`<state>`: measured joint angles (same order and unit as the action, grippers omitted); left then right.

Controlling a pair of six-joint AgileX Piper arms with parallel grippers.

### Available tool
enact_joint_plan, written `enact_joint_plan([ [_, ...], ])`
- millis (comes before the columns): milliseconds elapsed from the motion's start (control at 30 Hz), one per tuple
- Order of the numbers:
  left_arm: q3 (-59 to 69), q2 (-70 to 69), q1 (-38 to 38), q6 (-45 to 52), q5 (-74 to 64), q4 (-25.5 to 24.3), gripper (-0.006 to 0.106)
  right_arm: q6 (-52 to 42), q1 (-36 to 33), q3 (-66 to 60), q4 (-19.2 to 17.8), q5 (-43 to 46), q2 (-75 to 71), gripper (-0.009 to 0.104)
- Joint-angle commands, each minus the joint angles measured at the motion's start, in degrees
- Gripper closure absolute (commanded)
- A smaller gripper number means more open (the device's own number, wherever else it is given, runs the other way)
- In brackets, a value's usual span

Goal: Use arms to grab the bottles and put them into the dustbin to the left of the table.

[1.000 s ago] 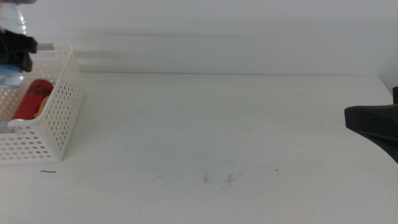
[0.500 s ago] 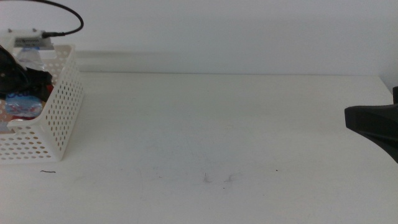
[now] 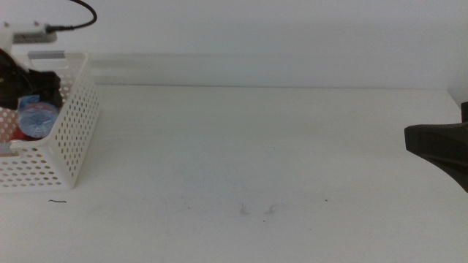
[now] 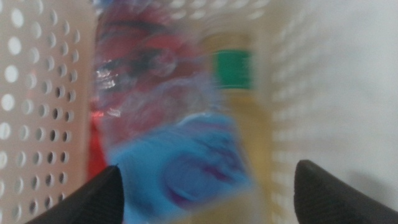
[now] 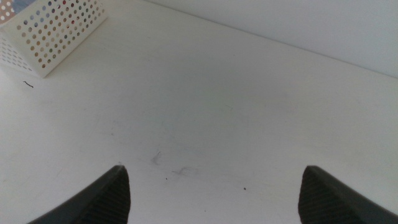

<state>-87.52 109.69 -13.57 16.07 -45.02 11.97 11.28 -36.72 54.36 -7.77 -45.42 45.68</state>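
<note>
change: water bottle [image 3: 36,117] now dropped into the dustbin [image 3: 69,139], upper left of the frame.
left gripper [image 4: 208,186]: fingers wide, holding nothing.
right gripper [image 5: 211,186]: waiting, fingers wide.
task: counter [image 3: 256,161] bare, looks done.

Left end effector [image 4: 205,186] has released the water bottle [image 3: 35,118] into the dustbin [image 3: 69,139]

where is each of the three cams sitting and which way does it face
Middle view: looks forward and down over the table; dustbin at left, right end effector at the right edge.
Left wrist view: on the left arm, looking down into the dustbin at the water bottle and tea bottle; left end effector jaws apart.
Right wrist view: on the waiting right arm, facing across the table; right end effector open.
Shared: all three show the dustbin.
</note>
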Motion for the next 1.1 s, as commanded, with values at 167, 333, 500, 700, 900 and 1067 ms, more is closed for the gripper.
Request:
enact_joint_plan([
  [167, 13.2, -18.2, 5.3, -3.5, 4.4, 0.5, 0.007, -0.2, 0.1, 0.4, -0.5, 0.3, -0.2, 0.025],
  [333, 20.3, -33.0, 11.6, -2.4, 4.5, 0.5, 0.007, -0.2, 0.1, 0.4, -0.5, 0.3, -0.2, 0.025],
  [500, 23.5, -44.4, 16.6, -3.0, 5.0, 2.8, 0.007, -0.2, 0.1, 0.4, -0.5, 0.3, -0.2, 0.025],
  [700, 23.6, -53.2, 20.5, -2.8, 5.3, 3.5, 0.007, -0.2, 0.1, 0.4, -0.5, 0.3, -0.2, 0.025],
  [900, 23.6, -59.7, 21.1, 2.1, -0.3, 6.9, 0.007, -0.2, 0.1, 0.4, -0.5, 0.3, -0.2, 0.025],
  [1067, 24.6, -64.7, 25.1, 1.5, -4.2, 6.6, 0.007, -0.2, 0.1, 0.4, -0.5, 0.3, -0.2, 0.025],
])
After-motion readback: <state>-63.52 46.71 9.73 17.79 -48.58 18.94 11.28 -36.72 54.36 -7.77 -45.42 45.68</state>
